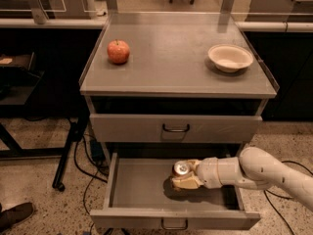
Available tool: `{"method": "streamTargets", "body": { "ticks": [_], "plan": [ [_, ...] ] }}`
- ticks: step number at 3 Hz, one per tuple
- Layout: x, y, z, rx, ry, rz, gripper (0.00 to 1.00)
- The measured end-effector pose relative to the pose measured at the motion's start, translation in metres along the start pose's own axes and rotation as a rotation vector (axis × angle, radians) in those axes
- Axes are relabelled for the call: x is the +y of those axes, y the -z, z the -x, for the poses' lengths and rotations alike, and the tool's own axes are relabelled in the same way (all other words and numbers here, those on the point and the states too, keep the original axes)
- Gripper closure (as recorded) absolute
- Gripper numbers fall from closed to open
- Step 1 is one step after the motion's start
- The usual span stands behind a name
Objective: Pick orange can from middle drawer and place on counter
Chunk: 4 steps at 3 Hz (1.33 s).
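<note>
The middle drawer [142,192] is pulled open at the bottom of the cabinet. The orange can [181,169] is held above its floor near the middle, its silver lid facing up. My gripper [182,177] reaches into the drawer from the right on a white arm, and its pale fingers [184,183] are closed around the can's sides. The can looks raised off the drawer floor, with a shadow under it. The counter [171,58] is the grey cabinet top above.
A red apple [118,51] sits on the counter's left side and a cream bowl [230,58] on its right. A closed grey drawer front with a handle [175,128] is above the open drawer. Dark side tables flank the cabinet; cables lie on the floor to the left.
</note>
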State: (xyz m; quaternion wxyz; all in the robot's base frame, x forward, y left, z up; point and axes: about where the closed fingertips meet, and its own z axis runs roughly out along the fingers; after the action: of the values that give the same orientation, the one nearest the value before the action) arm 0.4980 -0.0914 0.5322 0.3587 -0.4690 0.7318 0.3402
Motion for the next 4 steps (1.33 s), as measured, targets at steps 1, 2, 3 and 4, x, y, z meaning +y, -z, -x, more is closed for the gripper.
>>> {"method": "streamTargets", "body": {
  "ticks": [1, 2, 3, 4],
  "plan": [
    [0.000, 0.000, 0.000, 0.000, 0.000, 0.000, 1.00],
    [0.004, 0.019, 0.035, -0.004, 0.037, -0.022, 1.00],
    [0.013, 0.041, 0.085, 0.013, 0.082, -0.066, 1.00],
    [0.024, 0.073, 0.138, 0.021, 0.154, -0.129, 1.00]
  ]
}}
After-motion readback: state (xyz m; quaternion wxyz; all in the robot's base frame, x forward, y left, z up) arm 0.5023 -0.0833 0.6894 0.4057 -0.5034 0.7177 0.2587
